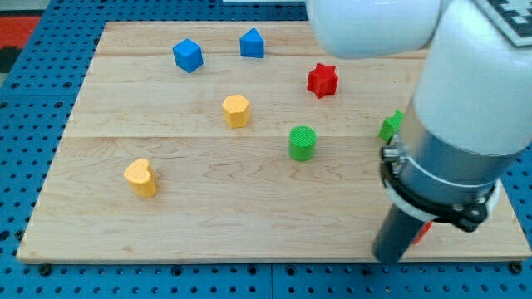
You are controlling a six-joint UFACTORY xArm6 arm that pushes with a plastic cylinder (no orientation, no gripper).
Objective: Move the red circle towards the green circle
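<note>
The green circle (302,143) stands upright near the middle of the wooden board (208,208). Only a small red sliver (424,231) shows at the board's lower right, behind my arm; it seems to be the red circle, mostly hidden. My dark rod comes down at the lower right, and my tip (388,259) sits near the board's bottom edge, right beside that red sliver on its left. The tip is far to the lower right of the green circle.
A red star (322,80) lies at the upper right. Two blue blocks (188,56) (252,43) sit near the top. A yellow hexagon (237,110) and a yellow heart (142,177) lie at the left. A green block (391,127) is partly hidden by my arm.
</note>
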